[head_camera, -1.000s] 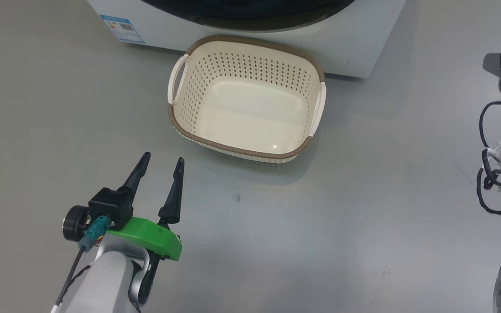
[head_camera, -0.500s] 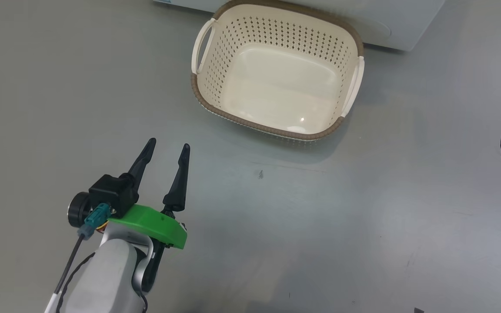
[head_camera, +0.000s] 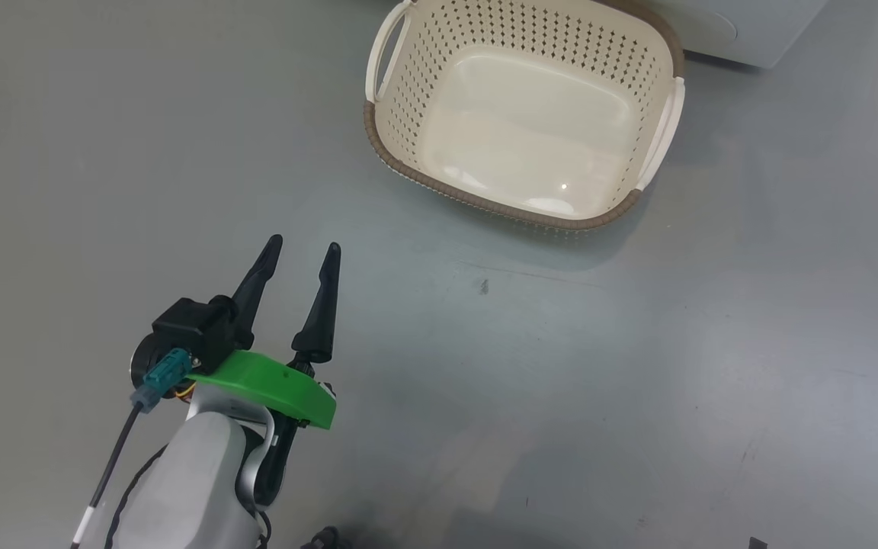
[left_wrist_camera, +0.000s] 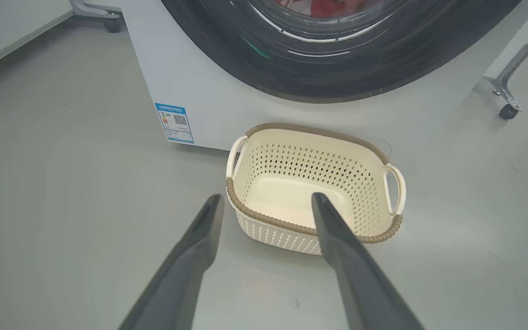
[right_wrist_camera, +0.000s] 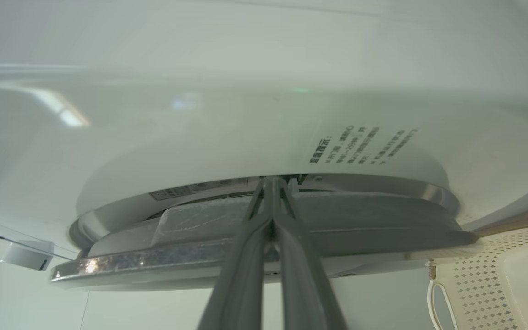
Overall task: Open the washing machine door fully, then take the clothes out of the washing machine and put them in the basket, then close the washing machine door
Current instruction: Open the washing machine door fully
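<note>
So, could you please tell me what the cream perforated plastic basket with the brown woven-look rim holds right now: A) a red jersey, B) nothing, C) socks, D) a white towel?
B: the cream perforated plastic basket has a bare bottom in the head and left wrist views, no garment inside.

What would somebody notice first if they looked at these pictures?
The empty cream basket on the grey floor, right before the white washing machine. Behind it, the glossy black washing machine door shows red clothes through its glass. The left gripper hangs open near the basket; the right gripper, shut, pokes at the door's edge.
</note>
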